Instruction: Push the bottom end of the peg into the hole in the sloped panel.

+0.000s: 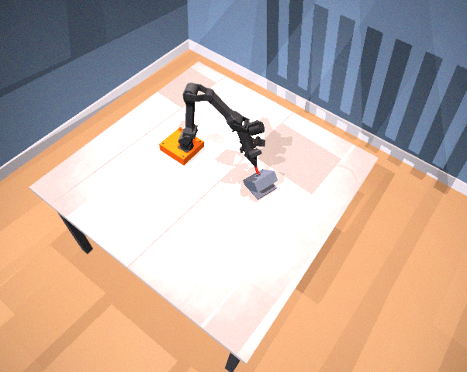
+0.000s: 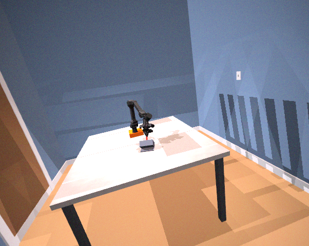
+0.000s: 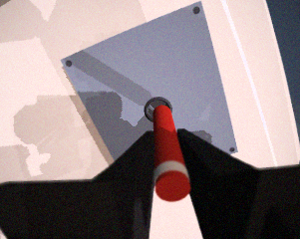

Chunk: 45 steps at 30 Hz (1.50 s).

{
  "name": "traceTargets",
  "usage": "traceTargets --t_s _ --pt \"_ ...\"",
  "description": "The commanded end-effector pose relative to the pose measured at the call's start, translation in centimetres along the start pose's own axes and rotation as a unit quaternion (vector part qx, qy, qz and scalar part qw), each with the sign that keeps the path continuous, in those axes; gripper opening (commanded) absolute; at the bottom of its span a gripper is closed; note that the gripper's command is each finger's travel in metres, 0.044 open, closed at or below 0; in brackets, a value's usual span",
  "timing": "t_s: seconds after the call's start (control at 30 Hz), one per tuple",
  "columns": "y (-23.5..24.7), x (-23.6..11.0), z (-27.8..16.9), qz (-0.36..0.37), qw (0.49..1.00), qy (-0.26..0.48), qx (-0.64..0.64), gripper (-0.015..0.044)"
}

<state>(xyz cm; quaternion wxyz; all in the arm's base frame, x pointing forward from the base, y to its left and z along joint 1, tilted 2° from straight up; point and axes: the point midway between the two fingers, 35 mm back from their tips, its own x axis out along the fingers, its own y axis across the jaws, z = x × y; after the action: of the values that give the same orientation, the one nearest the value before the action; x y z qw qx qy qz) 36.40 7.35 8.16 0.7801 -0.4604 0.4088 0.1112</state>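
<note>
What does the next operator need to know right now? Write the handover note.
Tool: shut on the red peg, gripping it along its length, white-banded end toward the camera.
Peg: its far end sits at the hole in the sloped grey panel; the wrist view cannot show how deep it is.
Panel: on the white table, in front of the orange base.
Done: pick-up and lining up with the hole.
Left: push along the hole's axis until the peg bottoms out, open the tool, back away.

White table [image 2: 159,169] – dark legs [image 2: 220,190] – blue walls [image 2: 109,47]
</note>
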Motion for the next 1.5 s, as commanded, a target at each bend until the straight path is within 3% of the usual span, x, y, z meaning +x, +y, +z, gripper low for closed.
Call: traceTargets --t_s 0.0,1.47 --pt "0.0 0.0 0.0 0.000 1.000 0.001 0.000 0.0000" --pt "0.4 1.5 -0.1 0.000 1.000 0.001 0.000 0.0000"
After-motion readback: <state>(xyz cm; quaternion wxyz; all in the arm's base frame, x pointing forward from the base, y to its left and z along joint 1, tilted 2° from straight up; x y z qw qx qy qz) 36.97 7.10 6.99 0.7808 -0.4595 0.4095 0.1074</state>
